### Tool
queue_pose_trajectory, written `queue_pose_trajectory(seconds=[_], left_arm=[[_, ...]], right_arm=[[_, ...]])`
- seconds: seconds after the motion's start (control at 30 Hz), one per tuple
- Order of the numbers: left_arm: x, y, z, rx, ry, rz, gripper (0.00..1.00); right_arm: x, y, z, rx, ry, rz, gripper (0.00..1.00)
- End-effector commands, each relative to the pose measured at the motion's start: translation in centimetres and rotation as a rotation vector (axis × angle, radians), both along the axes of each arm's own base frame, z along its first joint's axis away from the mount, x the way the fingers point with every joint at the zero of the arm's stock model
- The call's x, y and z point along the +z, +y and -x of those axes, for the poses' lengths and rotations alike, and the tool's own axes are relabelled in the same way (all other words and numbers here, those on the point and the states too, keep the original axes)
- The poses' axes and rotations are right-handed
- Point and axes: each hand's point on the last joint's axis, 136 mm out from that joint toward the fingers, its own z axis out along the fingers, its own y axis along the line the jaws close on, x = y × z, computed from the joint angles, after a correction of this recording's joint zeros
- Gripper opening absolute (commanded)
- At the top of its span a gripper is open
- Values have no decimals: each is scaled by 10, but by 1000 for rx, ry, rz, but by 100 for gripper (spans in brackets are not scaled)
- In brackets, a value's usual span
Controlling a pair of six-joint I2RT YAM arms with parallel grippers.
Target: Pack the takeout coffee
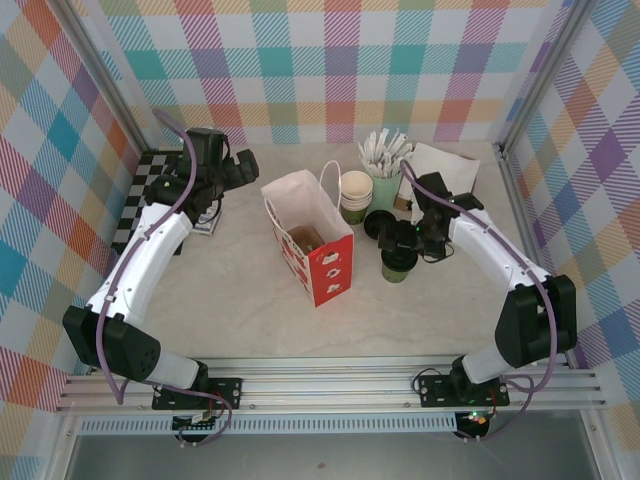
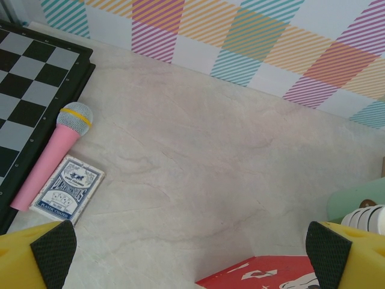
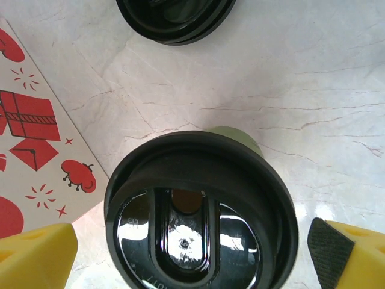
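Observation:
The takeout coffee (image 1: 397, 266) is a small dark-green cup with a black lid, standing upright on the table just right of the white paper bag (image 1: 300, 205) with its red printed front. My right gripper (image 1: 402, 242) hangs right over it. In the right wrist view the black lid (image 3: 201, 220) sits between the open yellow fingers (image 3: 36, 256), with a small gap at each side. My left gripper (image 1: 243, 164) is open and holds nothing, left of the bag's back corner. The bag's red face (image 2: 264, 276) lies at the bottom of the left wrist view.
A loose black lid (image 1: 380, 222) lies just behind the coffee. Stacked cream-rimmed cups (image 1: 355, 195), a mint cup of white sticks (image 1: 385, 170) and white paper (image 1: 445, 165) stand behind. A chessboard (image 2: 30, 78), pink microphone (image 2: 51, 156) and card deck (image 2: 67, 189) lie at left.

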Motion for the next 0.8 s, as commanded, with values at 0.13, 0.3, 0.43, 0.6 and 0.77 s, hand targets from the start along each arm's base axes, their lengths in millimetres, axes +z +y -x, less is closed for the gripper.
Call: queue_pose_trajectory(seconds=[0.13, 0.3, 0.43, 0.6, 0.77], left_arm=[[9, 11, 4, 41, -17, -11, 100], [6, 13, 6, 46, -9, -23, 100], [4, 14, 7, 50, -3, -30, 100], [3, 14, 7, 49, -1, -35, 100], [4, 14, 6, 47, -1, -33, 100]], right_arm=[[-2, -5, 13, -45, 154, 79, 100], [-2, 4, 13, -19, 188, 46, 100], [-7, 8, 15, 16, 217, 68, 100], [-9, 10, 15, 35, 241, 97, 100], [-15, 8, 15, 48, 261, 158, 100]])
